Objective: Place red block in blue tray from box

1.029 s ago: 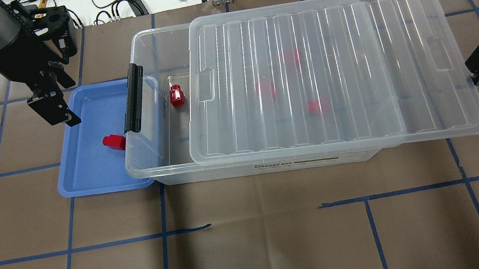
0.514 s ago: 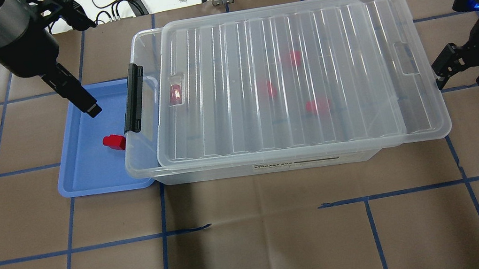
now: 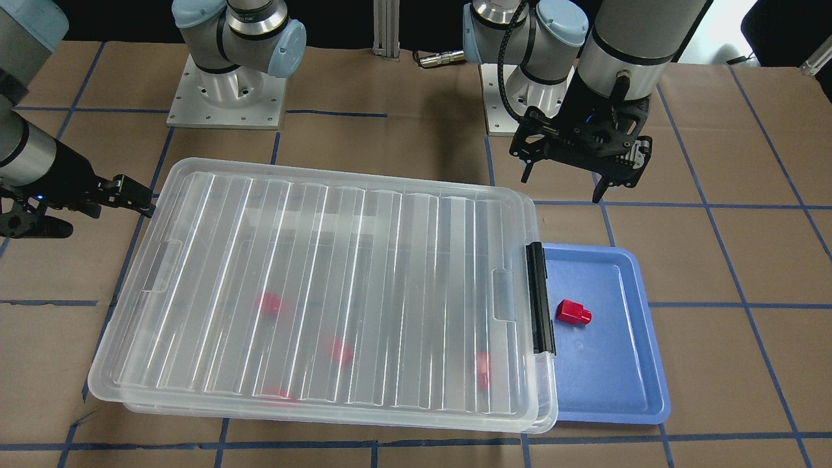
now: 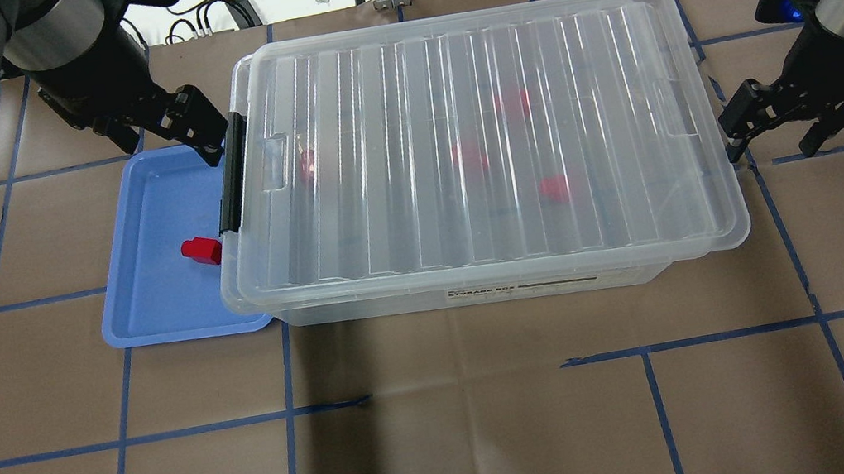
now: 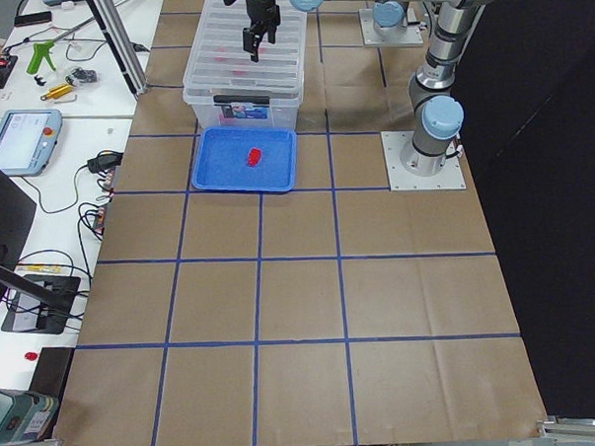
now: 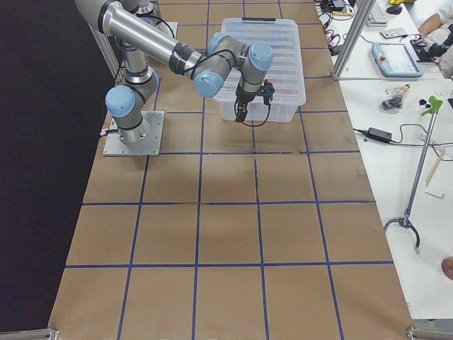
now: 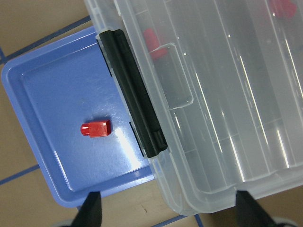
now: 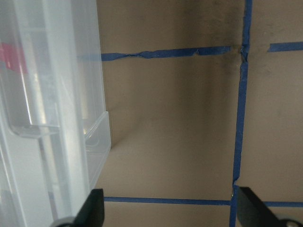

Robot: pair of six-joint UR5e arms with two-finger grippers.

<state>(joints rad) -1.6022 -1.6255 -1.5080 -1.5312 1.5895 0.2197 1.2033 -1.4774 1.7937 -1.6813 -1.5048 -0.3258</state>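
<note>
A red block [image 4: 201, 251] lies in the blue tray [image 4: 156, 306] beside the box's black clip [image 4: 227, 174]; it also shows in the front view [image 3: 572, 312] and the left wrist view [image 7: 96, 128]. The clear box [image 4: 480, 293] is covered by its ribbed lid [image 4: 462, 55]. Several red blocks [image 4: 553, 188] show blurred through the lid. My left gripper [image 4: 167, 145] is open and empty, raised over the tray's far edge [image 3: 562, 185]. My right gripper [image 4: 770, 145] is open and empty, close against the lid's right end [image 3: 91, 214].
The tray sits partly under the box's clip end. Brown paper with blue tape lines covers the table [image 4: 451, 433]. Cables and tools [image 4: 213, 13] lie beyond the far edge. The arm bases [image 3: 227, 97] stand behind the box.
The lid has slid left and now covers the whole box, hiding the block near the clip. My right gripper moved left with it. My left gripper turned and moved towards the clip.
</note>
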